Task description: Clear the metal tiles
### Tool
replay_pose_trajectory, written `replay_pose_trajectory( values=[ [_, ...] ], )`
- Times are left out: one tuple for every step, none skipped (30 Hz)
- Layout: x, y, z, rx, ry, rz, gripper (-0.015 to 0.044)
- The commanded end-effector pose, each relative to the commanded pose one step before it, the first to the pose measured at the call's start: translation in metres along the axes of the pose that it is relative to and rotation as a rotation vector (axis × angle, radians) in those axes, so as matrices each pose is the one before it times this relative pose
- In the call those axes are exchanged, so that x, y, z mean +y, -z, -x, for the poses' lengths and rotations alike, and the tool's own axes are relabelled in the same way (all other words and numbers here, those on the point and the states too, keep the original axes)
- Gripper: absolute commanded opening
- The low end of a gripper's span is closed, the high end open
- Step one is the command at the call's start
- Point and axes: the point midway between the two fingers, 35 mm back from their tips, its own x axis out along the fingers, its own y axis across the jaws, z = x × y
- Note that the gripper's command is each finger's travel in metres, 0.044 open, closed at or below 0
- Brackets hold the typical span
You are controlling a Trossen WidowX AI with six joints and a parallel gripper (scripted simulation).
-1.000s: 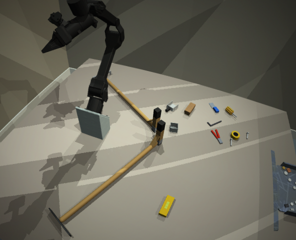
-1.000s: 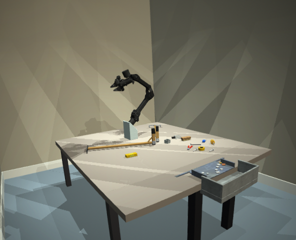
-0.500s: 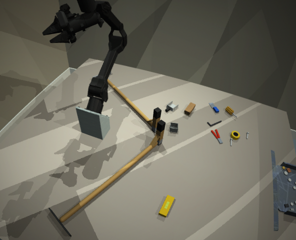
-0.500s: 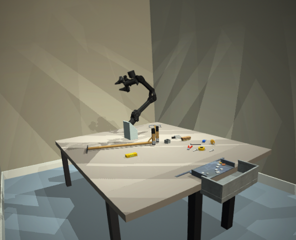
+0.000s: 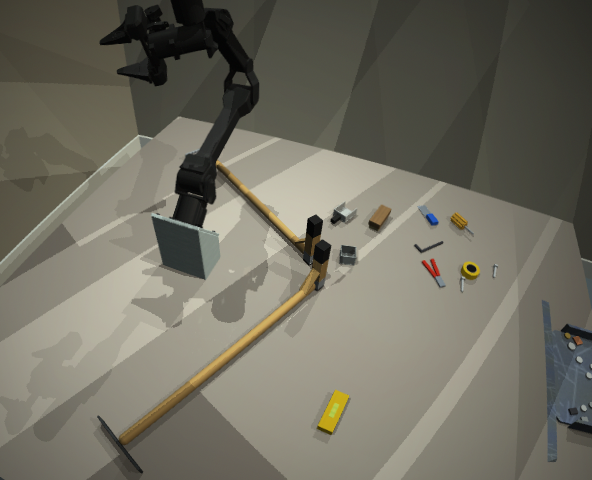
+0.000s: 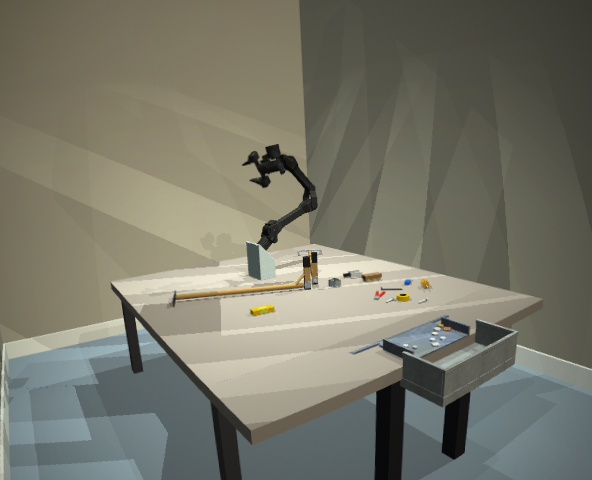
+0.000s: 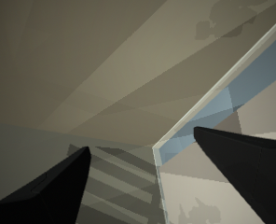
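My gripper (image 5: 109,56) (image 6: 247,172) (image 7: 143,141) is open and empty, high above the table's far left part, fingers pointing left. The long scraper (image 5: 244,346) (image 6: 234,292) lies on the table in front of the arm, its dark flat blade (image 5: 120,444) (image 6: 173,298) at the left and an upright black-topped grip (image 5: 321,263) at the other end. The steel bench plate (image 5: 567,382) (image 6: 415,338) is at the right edge, bearing several small tiles (image 5: 579,359) (image 6: 442,338), mostly pale, some orange or dark. The catch box (image 6: 467,377) adjoins its far end; its inside is partly hidden.
A second long-handled tool (image 5: 257,204) lies behind, its upright grip (image 5: 313,235) beside the scraper's. A yellow level (image 5: 333,411) (image 6: 262,310) lies in front. A brown block (image 5: 379,217), red-handled pliers (image 5: 434,272), yellow tape (image 5: 470,270) and other small tools lie between the grips and plate.
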Motion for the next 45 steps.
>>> replay_pose_trajectory(
  values=[
    [-0.01652,-0.02092,0.00549,-0.08486,0.01173,-0.1247,0.044],
    [-0.00299,-0.00482,0.00083,-0.01825,0.00187,-0.0268,0.044],
    [-0.00292,-0.00487,0.00078,-0.01828,0.00162,-0.0269,0.044],
    [-0.00284,-0.00492,0.00074,-0.0183,0.00138,-0.0269,0.044],
    [-0.00277,-0.00497,0.0007,-0.01833,0.00113,-0.0269,0.044],
    [-0.00269,-0.00502,0.00065,-0.01835,0.00089,-0.0269,0.044],
    [-0.00262,-0.00506,0.00061,-0.01836,0.00064,-0.0269,0.044],
    [-0.00254,-0.00511,0.00057,-0.01838,0.0004,-0.027,0.044],
    [-0.00246,-0.00515,0.00053,-0.01839,0.00015,-0.027,0.044],
    [-0.00238,-0.00519,0.00048,-0.0184,-0.00009,-0.027,0.044],
    [-0.0023,-0.00523,0.00044,-0.0184,-0.00034,-0.027,0.044],
    [-0.00222,-0.00527,0.0004,-0.01841,-0.00059,-0.027,0.044],
    [-0.00214,-0.0053,0.00036,-0.01841,-0.00083,-0.027,0.044],
    [-0.00206,-0.00534,0.00032,-0.01841,-0.00108,-0.027,0.044],
    [-0.00198,-0.00537,0.00028,-0.0184,-0.00133,-0.027,0.044],
    [-0.0019,-0.0054,0.00024,-0.0184,-0.00158,-0.027,0.044],
    [-0.00182,-0.00542,0.00021,-0.01839,-0.00183,-0.027,0.044],
    [-0.00173,-0.00545,0.00017,-0.01837,-0.00207,-0.027,0.044],
    [-0.00165,-0.00548,0.00013,-0.01836,-0.00232,-0.027,0.044],
    [-0.00157,-0.0055,0.00009,-0.01834,-0.00257,-0.027,0.044],
    [-0.00148,-0.00552,0.00006,-0.01832,-0.00282,-0.027,0.044],
    [-0.0014,-0.00554,0.00002,-0.0183,-0.00308,-0.0269,0.044],
    [-0.00131,-0.00556,-0.00001,-0.01827,-0.00333,-0.0269,0.044],
    [-0.00123,-0.00557,-0.00005,-0.01824,-0.00358,-0.0269,0.044],
    [-0.00114,-0.00559,-0.00008,-0.01821,-0.00383,-0.0269,0.044],
    [-0.00106,-0.0056,-0.00012,-0.01817,-0.00408,-0.0269,0.044],
    [-0.0008,-0.00465,-0.00013,-0.01503,-0.00358,-0.0223,0.044],
    [-0.00044,-0.00279,-0.0001,-0.00901,-0.00223,-0.0133,0.044],
    [-0.00014,-0.00093,-0.00004,-0.003,-0.00076,-0.0044,0.044],
    [0.0,0.0,0.0,0.0,0.0,0.0,0.044],
    [0.0,0.0,0.0,0.0,0.0,0.0,0.044],
    [0.0,0.0,0.0,0.0,0.0,0.0,0.044],
    [0.0,0.0,0.0,0.0,0.0,0.0,0.044],
    [0.0,0.0,0.0,0.0,0.0,0.0,0.044],
    [0.0,0.0,0.0,0.0,0.0,0.0,0.044],
    [0.0,0.0,0.0,0.0,0.0,0.0,0.044],
    [0.0,0.0,0.0,0.0,0.0,0.0,0.044],
    [0.00019,0.00073,0.00004,0.00299,0.00076,0.0042,0.044],
    [0.00049,0.00184,0.0001,0.00748,0.00189,0.0106,0.044],
    [0.0002,0.00073,0.00004,0.00299,0.00075,0.0042,0.044],
    [0.0,0.0,0.0,0.0,0.0,0.0,0.044],
    [0.0,0.0,0.0,0.0,0.0,0.0,0.044],
    [0.0,0.0,0.0,0.0,0.0,0.0,0.044],
    [0.0,0.0,0.0,0.0,0.0,0.0,0.044],
    [0.0,0.0,0.0,0.0,0.0,0.0,0.044]
  ],
)
